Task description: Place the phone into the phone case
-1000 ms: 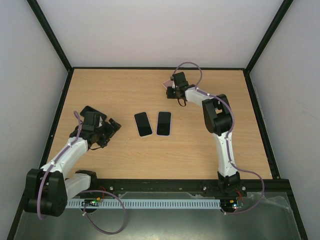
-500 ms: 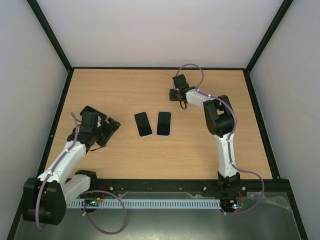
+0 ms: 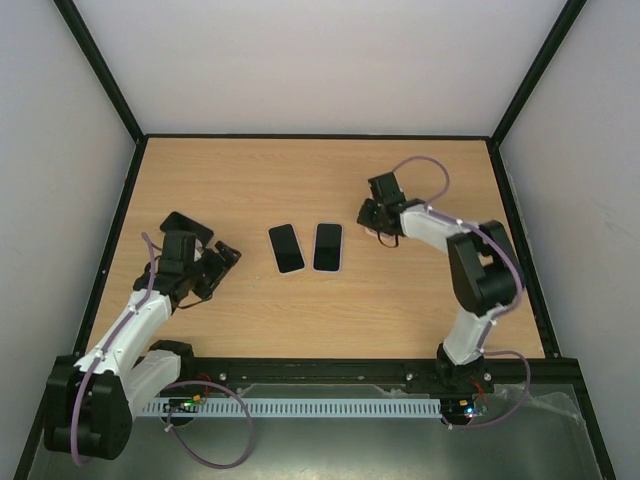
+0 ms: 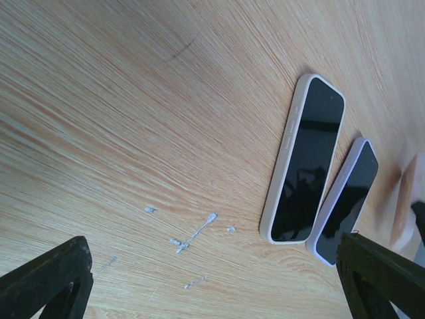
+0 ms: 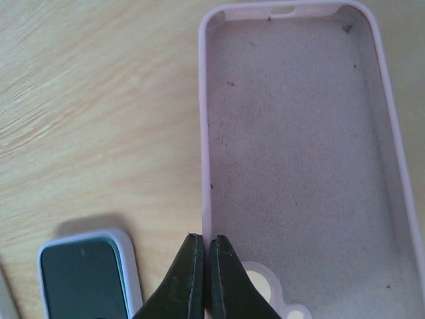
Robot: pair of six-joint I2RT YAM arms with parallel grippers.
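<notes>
The right claw [image 5: 201, 240] is clamped on one long wall of the pink phone case [image 5: 299, 133], next to its camera cut-out, and the case's hollow side faces the wrist camera. The case is held to the right of two phones lying flat mid-worktop [image 3: 250, 180], just beside each other: a cream-rimmed phone [image 3: 286, 248] and a lilac-rimmed phone [image 3: 328, 247]. The left claw [image 3: 214, 266] hangs to their left, fingers spread wide, gripping nothing.
</notes>
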